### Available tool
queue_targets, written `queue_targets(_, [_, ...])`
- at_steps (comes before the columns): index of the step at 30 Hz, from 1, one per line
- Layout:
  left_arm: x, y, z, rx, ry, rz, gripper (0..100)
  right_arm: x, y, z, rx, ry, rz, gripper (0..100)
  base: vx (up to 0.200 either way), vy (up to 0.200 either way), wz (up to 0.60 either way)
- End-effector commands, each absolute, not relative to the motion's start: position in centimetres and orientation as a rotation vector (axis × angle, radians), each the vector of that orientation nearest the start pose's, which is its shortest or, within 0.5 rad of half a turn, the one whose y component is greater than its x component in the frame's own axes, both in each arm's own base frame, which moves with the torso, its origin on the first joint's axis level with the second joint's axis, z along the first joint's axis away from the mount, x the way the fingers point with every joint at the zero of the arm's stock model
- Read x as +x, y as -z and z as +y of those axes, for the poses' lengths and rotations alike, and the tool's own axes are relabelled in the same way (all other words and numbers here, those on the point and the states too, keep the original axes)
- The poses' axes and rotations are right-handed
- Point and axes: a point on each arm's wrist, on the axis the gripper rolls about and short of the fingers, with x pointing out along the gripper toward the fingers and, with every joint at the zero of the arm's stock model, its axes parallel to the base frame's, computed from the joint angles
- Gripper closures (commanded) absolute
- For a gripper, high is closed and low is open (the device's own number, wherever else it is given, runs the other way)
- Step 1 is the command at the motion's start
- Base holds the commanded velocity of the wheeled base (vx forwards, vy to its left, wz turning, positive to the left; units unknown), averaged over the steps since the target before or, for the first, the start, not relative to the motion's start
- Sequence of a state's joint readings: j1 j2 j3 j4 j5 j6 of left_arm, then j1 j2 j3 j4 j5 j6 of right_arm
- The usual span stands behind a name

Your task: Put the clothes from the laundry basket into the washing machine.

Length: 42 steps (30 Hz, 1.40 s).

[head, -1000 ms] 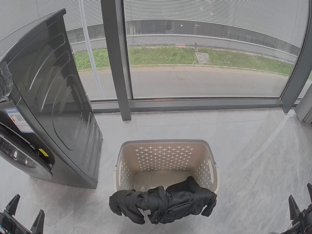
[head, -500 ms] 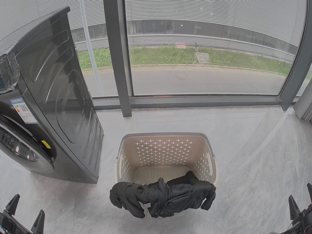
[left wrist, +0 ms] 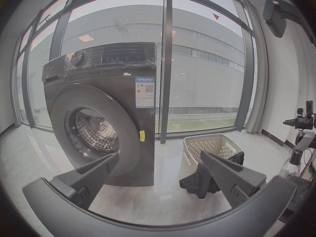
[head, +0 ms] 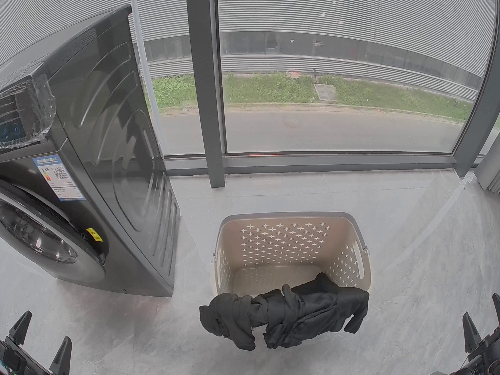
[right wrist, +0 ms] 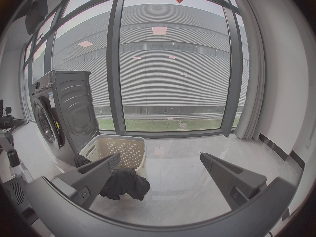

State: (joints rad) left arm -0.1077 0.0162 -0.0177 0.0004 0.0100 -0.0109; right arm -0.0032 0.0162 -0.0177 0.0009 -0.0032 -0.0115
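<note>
A beige laundry basket (head: pixel 291 238) stands on the floor ahead of me. Black clothes (head: pixel 284 313) hang over its near rim, partly inside and partly outside. The dark grey washing machine (head: pixel 88 147) stands to the basket's left, its round front port (left wrist: pixel 93 132) showing the steel drum. My left gripper (head: pixel 41 337) sits low at the near left, open and holding nothing, well short of the machine. My right gripper (head: pixel 482 308) is low at the near right, open, with bare floor between it and the basket. The same clothes (right wrist: pixel 123 183) and basket (right wrist: pixel 118 150) appear beyond its fingers (right wrist: pixel 105 168).
A glass window wall with a grey pillar (head: pixel 205 79) runs behind the basket and machine. A curtain edge (head: pixel 489 173) hangs at the far right. Pale marble floor (head: pixel 416 266) lies open right of the basket. My own right arm (left wrist: pixel 301 129) is off to my right side.
The whole head picture has shifted: machine and basket now sit further right and more of the machine's front shows, so the camera moved. Both grippers hold the same places, open.
</note>
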Motion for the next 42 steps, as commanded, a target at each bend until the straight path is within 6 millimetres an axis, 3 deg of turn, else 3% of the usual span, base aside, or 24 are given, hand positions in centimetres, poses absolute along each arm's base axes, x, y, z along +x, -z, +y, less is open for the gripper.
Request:
queue_targets(1, [-2.26, -7.55, 0.26, -0.008, 0.098, 0.0, 0, -2.28, -7.53, 0.0, -0.012, 0.006, 0.002, 0, 0.0, 0.2, 0.0])
queue_targets(42, [-2.27, -7.55, 0.24, -0.009, 0.11, 0.001, 0, -2.28, -7.53, 0.0, -0.012, 0.006, 0.002, 0, 0.0, 0.2, 0.0])
